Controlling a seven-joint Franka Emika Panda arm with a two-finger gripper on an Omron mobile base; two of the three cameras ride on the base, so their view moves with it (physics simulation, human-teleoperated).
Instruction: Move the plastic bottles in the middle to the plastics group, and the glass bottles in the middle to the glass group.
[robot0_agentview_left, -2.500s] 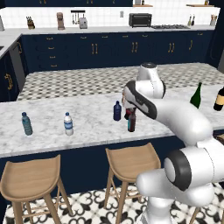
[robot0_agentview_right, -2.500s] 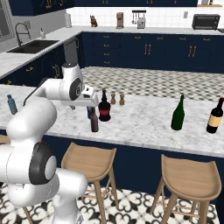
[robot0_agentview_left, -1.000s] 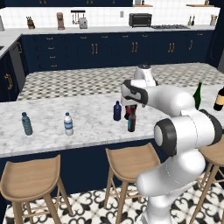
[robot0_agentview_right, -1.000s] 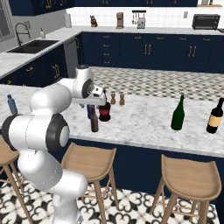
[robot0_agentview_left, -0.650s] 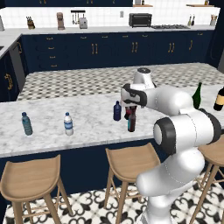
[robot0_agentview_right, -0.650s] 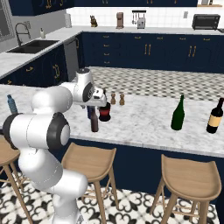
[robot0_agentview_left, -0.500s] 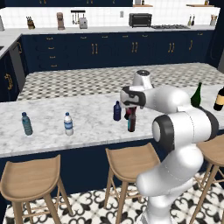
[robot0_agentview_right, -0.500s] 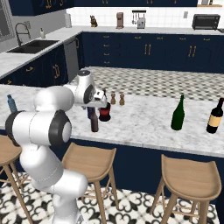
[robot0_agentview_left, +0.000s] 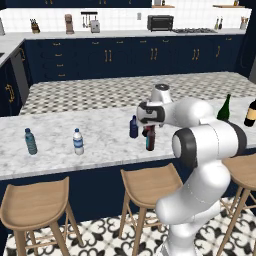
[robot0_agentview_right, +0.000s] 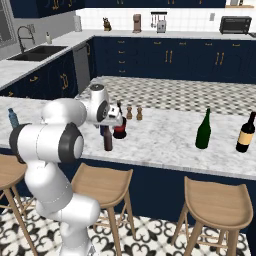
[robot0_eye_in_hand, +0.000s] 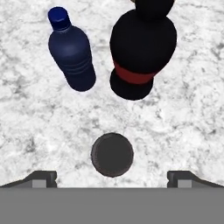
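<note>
My gripper (robot0_eye_in_hand: 112, 178) hangs open, pointing straight down over the dark cap of the slim glass bottle (robot0_eye_in_hand: 112, 154); its fingertips (robot0_eye_in_hand: 40, 177) stand wide to either side, touching nothing. Just beyond stand the navy plastic bottle (robot0_eye_in_hand: 71, 53) and the squat red-labelled glass bottle (robot0_eye_in_hand: 142, 49). From the base, the gripper (robot0_agentview_left: 149, 128) hovers over the slim bottle (robot0_agentview_left: 150, 141) beside the navy bottle (robot0_agentview_left: 133, 127). Two clear water bottles (robot0_agentview_left: 31, 142) (robot0_agentview_left: 78, 142) stand at the counter's left. A green wine bottle (robot0_agentview_right: 203, 130) and a dark wine bottle (robot0_agentview_right: 245, 132) stand at the right.
The marble counter (robot0_agentview_left: 100, 145) has wooden stools (robot0_agentview_left: 147, 184) along its near edge. Two small brown shaker-like things (robot0_agentview_right: 134, 113) stand behind the squat bottle (robot0_agentview_right: 120, 131). Bare marble lies between the middle bottles and both groups.
The hand has come in closer over the slim bottle and turned to point down at it. The bottles have not moved, and the jaws stay open.
</note>
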